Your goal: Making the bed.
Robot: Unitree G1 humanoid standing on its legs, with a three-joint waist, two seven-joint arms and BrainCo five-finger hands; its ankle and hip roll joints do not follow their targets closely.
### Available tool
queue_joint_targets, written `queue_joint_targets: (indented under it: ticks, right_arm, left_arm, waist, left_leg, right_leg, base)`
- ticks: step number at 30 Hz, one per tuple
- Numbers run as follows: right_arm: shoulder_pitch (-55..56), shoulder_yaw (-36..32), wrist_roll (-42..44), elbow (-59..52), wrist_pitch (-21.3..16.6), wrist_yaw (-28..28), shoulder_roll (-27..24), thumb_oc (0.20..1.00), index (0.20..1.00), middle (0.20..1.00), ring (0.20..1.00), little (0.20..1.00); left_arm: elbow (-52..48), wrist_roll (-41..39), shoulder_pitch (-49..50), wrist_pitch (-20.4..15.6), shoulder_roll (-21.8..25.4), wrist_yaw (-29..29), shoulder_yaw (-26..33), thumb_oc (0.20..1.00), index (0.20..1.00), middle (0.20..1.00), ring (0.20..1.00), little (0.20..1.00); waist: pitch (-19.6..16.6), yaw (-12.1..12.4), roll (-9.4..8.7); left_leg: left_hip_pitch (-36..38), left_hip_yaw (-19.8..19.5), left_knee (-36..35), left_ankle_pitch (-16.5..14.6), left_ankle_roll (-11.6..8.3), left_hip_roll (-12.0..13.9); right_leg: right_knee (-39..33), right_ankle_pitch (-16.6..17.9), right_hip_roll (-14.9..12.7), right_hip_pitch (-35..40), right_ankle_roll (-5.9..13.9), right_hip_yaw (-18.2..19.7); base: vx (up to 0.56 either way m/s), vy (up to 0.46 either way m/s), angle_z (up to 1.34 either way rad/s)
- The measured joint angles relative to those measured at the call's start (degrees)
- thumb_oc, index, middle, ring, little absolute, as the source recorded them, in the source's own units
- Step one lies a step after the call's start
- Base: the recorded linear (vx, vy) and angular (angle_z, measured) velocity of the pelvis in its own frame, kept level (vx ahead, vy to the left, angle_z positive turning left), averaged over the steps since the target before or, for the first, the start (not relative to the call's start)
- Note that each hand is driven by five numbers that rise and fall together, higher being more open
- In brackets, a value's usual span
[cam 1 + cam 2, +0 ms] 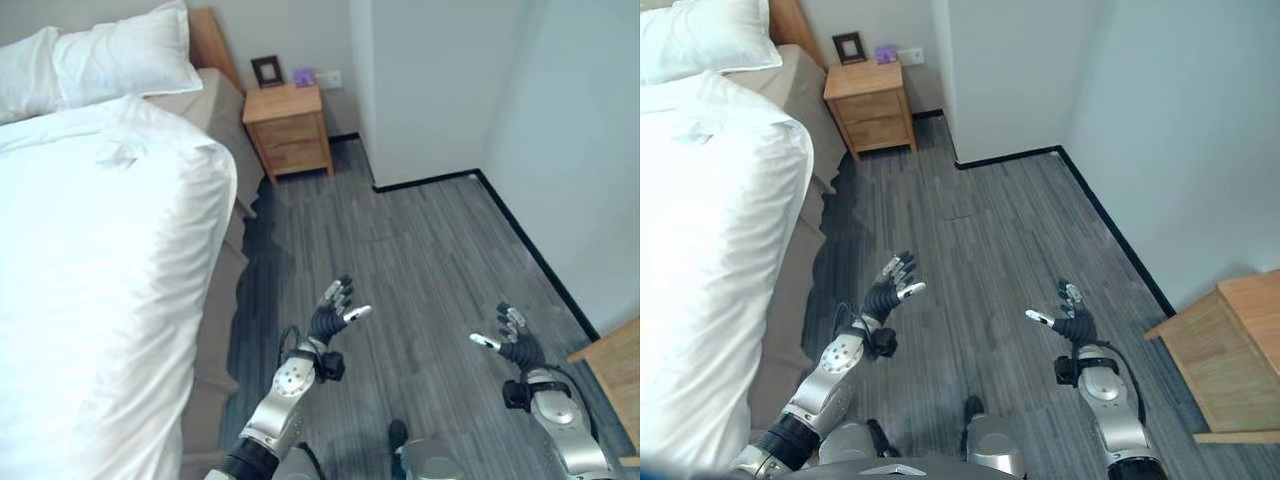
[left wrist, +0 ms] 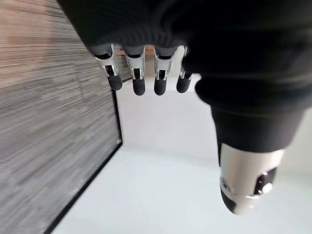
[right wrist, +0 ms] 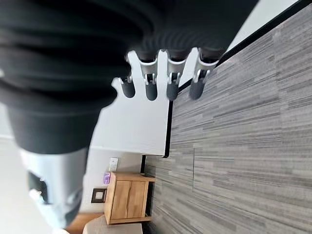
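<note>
So both hands are up in the air over the grey wood-look floor point(image 1: 420, 250), holding nothing. The left hand point(image 1: 328, 318) sits closer to the bed, fingers spread and relaxed, thumb sticking out sideways. The right hand point(image 1: 516, 343) is well apart from it, same deal: fingers loose and apart, thumb out, nothing in the palm. The bed is off on the robot's left, covered by a white duvet point(image 1: 90, 280) that hangs over the edge, with the beige bed base point(image 1: 215, 330) showing under it. 2 white pillows point(image 1: 110, 60) lie at the head end. A wooden nightstand point(image 1: 288, 128) stands beside the headboard point(image 1: 208, 40), with a small dark picture frame point(image 1: 267, 70) on top.
</note>
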Motion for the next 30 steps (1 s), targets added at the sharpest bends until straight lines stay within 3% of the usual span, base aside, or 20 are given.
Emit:
queue_joint_targets:
  ticks: [1, 2, 3, 4, 5, 6, 7, 10, 12, 14, 15, 16, 17, 20, 23, 25, 26, 27, 29, 30]
  right_arm:
    - [-0.17, 0.4, 0.0, 0.98, 0.03, 0.46, 0.23, 1.0, 1.0, 1.0, 1.0, 1.0]
    - [0.2, 1.22, -0.04, 2.5, -0.03, 0.52, -0.43, 1.0, 1.0, 1.0, 1.0, 1.0]
    - [0.06, 1.69, -0.08, 2.55, 0.0, 0.78, -1.36, 1.0, 1.0, 1.0, 1.0, 1.0]
    - [0.47, 2.19, -0.17, 2.35, 0.27, 1.04, -1.71, 1.0, 1.0, 1.0, 1.0, 1.0]
    - [0.55, 2.14, -0.42, 2.74, 0.7, 1.16, -1.64, 1.0, 1.0, 1.0, 1.0, 1.0]
    - [1.27, 2.58, -1.19, 2.59, 1.16, 1.23, -1.29, 1.0, 1.0, 1.0, 1.0, 1.0]
    - [1.36, 2.62, -1.53, 1.19, 0.71, 1.47, -0.88, 1.0, 1.0, 1.0, 1.0, 1.0]
    - [1.23, 3.38, -2.5, -0.02, 0.67, 1.56, -1.48, 1.0, 1.0, 1.0, 1.0, 1.0]
    - [1.58, 4.03, -3.97, -0.98, 0.67, 1.74, -1.36, 1.0, 1.0, 1.0, 1.0, 1.0]
    - [2.41, 4.96, -4.54, -1.77, 0.76, 1.78, -1.56, 1.0, 1.0, 1.0, 1.0, 1.0]
    - [2.62, 5.45, -4.53, -3.13, 0.99, 1.69, -0.74, 1.0, 1.0, 1.0, 1.0, 1.0]
    - [3.25, 6.65, -4.61, -7.87, 0.87, 2.03, 0.59, 1.0, 1.0, 1.0, 1.0, 1.0]
    - [2.57, 6.58, -5.08, -8.75, 0.69, 2.05, 1.55, 1.0, 1.0, 1.0, 1.0, 1.0]
    - [1.13, 6.74, -5.66, -9.25, 0.35, 2.32, 1.55, 1.0, 1.0, 1.0, 1.0, 1.0]
    - [0.87, 7.12, -5.64, -8.56, 0.34, 2.59, 1.4, 1.0, 1.0, 1.0, 1.0, 1.0]
    - [0.64, 6.55, -5.63, -7.9, 0.47, 2.6, 1.22, 1.0, 1.0, 1.0, 1.0, 1.0]
    - [0.79, 6.04, -5.64, -7.8, 0.47, 2.61, 1.23, 1.0, 1.0, 1.0, 1.0, 1.0]
    - [0.27, 4.38, -5.65, -5.11, 0.79, 2.71, 0.62, 1.0, 1.0, 1.0, 1.0, 1.0]
    - [0.24, 2.48, -5.62, -1.27, 1.03, 3.05, 0.61, 1.0, 1.0, 1.0, 1.0, 1.0]
    - [0.86, 1.15, -5.57, -1.27, 0.99, 2.97, -0.05, 1.0, 1.0, 1.0, 1.0, 1.0]
  left_arm:
    - [0.86, 0.02, 0.13, 0.03, 0.27, -0.26, 0.4, 1.0, 1.0, 1.0, 1.0, 1.0]
    - [2.19, 0.01, 1.85, 0.28, -0.71, -0.57, 0.99, 1.0, 1.0, 1.0, 1.0, 1.0]
    - [1.94, 0.02, 2.38, 0.11, -1.04, -0.68, 1.62, 1.0, 1.0, 1.0, 1.0, 1.0]
    - [2.32, 0.03, 2.68, 0.19, -0.23, -0.75, 2.32, 1.0, 1.0, 1.0, 1.0, 1.0]
    - [2.84, 0.0, 2.79, 1.03, -0.17, -0.53, 2.27, 1.0, 1.0, 1.0, 1.0, 1.0]
    - [2.1, 0.0, 4.96, 1.58, 0.18, -0.67, 2.69, 1.0, 1.0, 1.0, 1.0, 1.0]
    - [0.64, 0.0, 6.79, 1.52, 1.28, -0.68, 3.14, 1.0, 1.0, 1.0, 1.0, 1.0]
    - [-1.53, 0.0, 8.55, 1.57, 1.21, -0.76, 4.25, 1.0, 1.0, 1.0, 1.0, 1.0]
    - [-2.39, 0.08, 8.77, 1.6, 1.32, -0.9, 4.26, 1.0, 1.0, 1.0, 1.0, 1.0]
    - [-1.98, 0.16, 8.37, 1.68, 1.11, -1.05, 3.57, 1.0, 1.0, 1.0, 1.0, 1.0]
    - [-1.25, 0.17, 7.66, 2.15, 1.38, -0.95, 3.45, 1.0, 1.0, 1.0, 1.0, 1.0]
    - [-1.64, 0.21, 7.03, 2.35, 3.99, -0.92, 2.83, 1.0, 1.0, 1.0, 1.0, 1.0]
    - [-1.66, 0.3, 6.95, 2.41, 4.38, -0.71, 2.78, 1.0, 1.0, 1.0, 1.0, 1.0]
    - [-2.01, 0.34, 6.15, 2.22, 4.44, -0.69, 3.09, 1.0, 1.0, 1.0, 1.0, 1.0]
    - [-1.71, 0.3, 6.28, 2.12, 4.98, -0.74, 4.09, 1.0, 1.0, 1.0, 1.0, 1.0]
    - [-0.52, 0.3, 5.4, 2.01, 4.57, -1.09, 4.19, 1.0, 1.0, 1.0, 1.0, 1.0]
    - [0.31, 0.3, 5.29, 1.97, 4.09, -1.27, 4.17, 1.0, 1.0, 1.0, 1.0, 1.0]
    - [1.26, 0.3, 4.91, 2.0, 1.39, -1.61, 4.06, 1.0, 1.0, 1.0, 1.0, 1.0]
    - [1.66, 0.3, 2.48, 1.77, 0.59, -1.78, 2.58, 1.0, 1.0, 1.0, 1.0, 1.0]
    - [1.71, 0.26, 2.14, 1.38, -0.45, -1.76, 1.86, 1.0, 1.0, 1.0, 1.0, 1.0]
  waist:
    - [0.11, -0.07, 0.21]
    - [-0.88, 0.15, 3.82]
    - [-0.59, 0.73, 5.45]
    - [-0.3, 0.65, 3.96]
    - [-0.35, -0.06, 4.9]
    - [-1.05, 0.59, 3.65]
    - [-1.95, 0.94, 3.25]
    - [-2.75, 1.37, 4.6]
    - [-3.37, 3.04, 4.59]
    - [-3.84, 2.91, 5.77]
    - [-3.68, 2.25, 4.41]
    - [-3.57, 0.63, 1.04]
    - [-3.21, -0.29, 1.02]
    - [-2.31, -1.59, 3.93]
    - [-1.9, -3.25, 4.35]
    - [-2.32, -5.96, 4.06]
    - [-2.31, -6.5, 4.12]
    - [-1.74, -7.62, 7.86]
    - [-0.3, -7.77, 4.97]
    - [-0.48, -6.81, 4.81]
  left_leg:
    - [0.16, 1.21, -5.12, -0.01, 0.38, -0.19]
    - [-0.14, 1.75, -18.42, -0.1, 0.27, 0.67]
    - [-1.49, 0.71, -21.33, -0.07, -0.3, 2.65]
    - [-2.09, 0.62, -24.79, 0.87, 0.71, 1.98]
    - [-1.82, 0.52, -26.12, 1.35, 1.37, 2.05]
    - [-1.96, 0.56, -26.1, 2.21, 2.61, 1.7]
    - [-1.63, 0.39, -25.42, 2.32, 3.05, 0.11]
    - [0.63, -1.31, -23.56, 2.83, 3.48, -2.04]
    - [3.72, -1.04, -20.52, 3.09, 4.58, -6.0]
    - [8.72, -0.71, -22.41, -2.62, 8.56, -9.33]
    - [9.6, -0.94, -23.44, -3.55, 8.62, -10.35]
    - [14.0, -2.17, -24.17, -5.9, 10.73, -15.45]
    - [16.52, -2.97, -24.58, -8.43, 11.19, -16.44]
    - [20.03, -4.7, -25.97, -10.82, 9.86, -15.61]
    - [22.25, -6.84, -25.68, -13.34, 7.07, -15.75]
    - [24.07, -12.33, -25.97, -16.81, 5.17, -15.57]
    - [26.02, -14.02, -26.01, -18.21, 3.31, -14.63]
    - [28.7, -16.08, -24.55, -18.7, 3.89, -9.75]
    - [25.57, -17.62, -9.34, -15.82, 2.27, -7.47]
    - [19.64, -18.54, 1.91, -13.08, 1.19, -5.96]
  right_leg:
    - [-1.87, 0.87, 1.37, 1.23, -0.36, -0.48]
    - [-1.55, -2.99, 3.94, 1.97, 4.94, -3.37]
    - [8.49, -5.32, 4.75, -1.26, 1.43, -1.47]
    - [9.92, -7.29, 3.85, -0.83, -1.29, -1.73]
    - [9.26, -7.44, 4.17, 0.79, -1.75, -2.52]
    - [7.96, -8.21, 4.12, 1.87, 0.18, -1.8]
    - [5.22, -7.28, 3.24, 4.32, -0.99, -1.3]
    - [1.41, -7.87, 3.52, 8.62, 0.11, 0.5]
    - [2.18, -10.28, 1.73, 10.71, 2.16, 1.31]
    - [16.86, -14.32, -0.09, 7.38, 7.16, 0.75]
    - [32.36, -12.75, -2.61, 0.42, 10.01, 0.53]
    - [57.51, -6.87, -9.04, -12.97, 12.78, 6.32]
    - [57.85, -7.55, -9.4, -17.33, 12.21, 9.59]
    - [44.04, -7.74, -7.26, -22.65, 11.79, 9.54]
    - [14.83, -4.0, -5.3, -21.98, 8.94, 8.07]
    - [-6.34, 0.27, -6.01, -19.44, 9.41, 9.88]
    - [-6.09, 1.49, -6.03, -18.43, 9.83, 11.19]
    - [1.87, 7.71, -1.44, -18.2, 10.11, 11.18]
    - [8.8, 7.64, -2.67, -15.87, 8.5, 10.09]
    - [8.44, 6.42, -2.65, -14.05, 5.43, 8.37]
  base:
    - [0.55, 0.147, 0.3]
    - [0.41, 0.104, 0.19]
    - [0.4, 0.072, 0.22]
    - [0.31, 0.023, 0.32]
    - [0.31, 0.018, 0.38]
    - [0.51, 0.011, -0.03]
    - [0.58, 0.013, -0.17]
    - [0.53, 0.02, -0.21]
    - [0.36, 0.062, -0.41]
    - [0.36, 0.077, -0.04]
    - [0.5, 0.091, 0.37]
    - [0.54, 0.077, 0.63]
    - [0.58, 0.036, 0.47]
    - [0.42, -0.091, 0.34]
    - [0.51, -0.159, 0.56]
    - [0.61, -0.19, 1.08]
    - [0.85, -0.434, 1.52]
    - [0.55, -0.369, 1.19]
    - [0.38, -0.379, 1.07]
    - [0.32, -0.428, 0.48]
